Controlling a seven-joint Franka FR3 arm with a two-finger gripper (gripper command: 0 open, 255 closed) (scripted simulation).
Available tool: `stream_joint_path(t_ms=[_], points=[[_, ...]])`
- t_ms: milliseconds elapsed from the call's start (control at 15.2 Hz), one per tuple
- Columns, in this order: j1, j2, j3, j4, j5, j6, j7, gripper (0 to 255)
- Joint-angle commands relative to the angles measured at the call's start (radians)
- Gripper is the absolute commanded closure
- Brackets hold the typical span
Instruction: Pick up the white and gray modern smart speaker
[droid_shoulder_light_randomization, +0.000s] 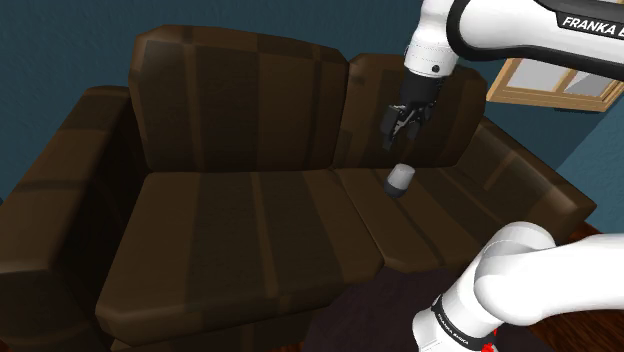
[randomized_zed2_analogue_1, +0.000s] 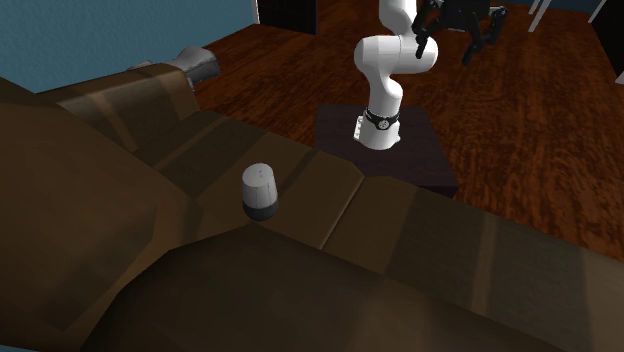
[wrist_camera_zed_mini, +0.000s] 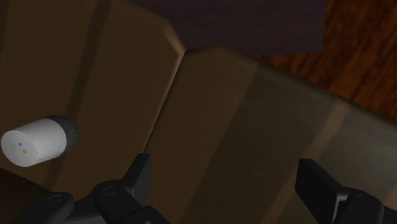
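Note:
The smart speaker (droid_shoulder_light_randomization: 400, 179) is a small cylinder with a white top and a dark grey base. It stands upright on the brown sofa's seat (droid_shoulder_light_randomization: 250, 230), near the backrest and beside the seam between two cushions. From across the sofa, the speaker (randomized_zed2_analogue_1: 260, 188) stands alone on the cushion. My black gripper (droid_shoulder_light_randomization: 403, 122) hangs in the air above the speaker, in front of the backrest, apart from it. In the wrist view the speaker (wrist_camera_zed_mini: 38, 141) lies well off to the side of the gripper (wrist_camera_zed_mini: 229, 181), outside the near finger (wrist_camera_zed_mini: 141, 175). The fingers stand wide apart with nothing between them.
The sofa's backrest (droid_shoulder_light_randomization: 250, 100) rises behind the speaker, with armrests (droid_shoulder_light_randomization: 60, 200) at both ends. My dark stand (randomized_zed2_analogue_1: 385, 140) sits on the wooden floor (randomized_zed2_analogue_1: 520, 120) in front of the sofa. A window (droid_shoulder_light_randomization: 550, 80) is on the blue wall. A grey object (randomized_zed2_analogue_1: 200, 65) lies past the sofa's end.

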Motion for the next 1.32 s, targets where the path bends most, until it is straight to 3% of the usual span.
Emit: stream_joint_path(t_ms=[0, 660, 1254], points=[[0.000, 0.000, 0.000, 0.000, 0.000, 0.000, 0.000, 0], [-0.057, 0.012, -0.226, -0.150, -0.129, 0.185, -0.260, 0], [-0.098, 0.165, -0.443, -0.167, -0.214, 0.382, -0.495, 0]])
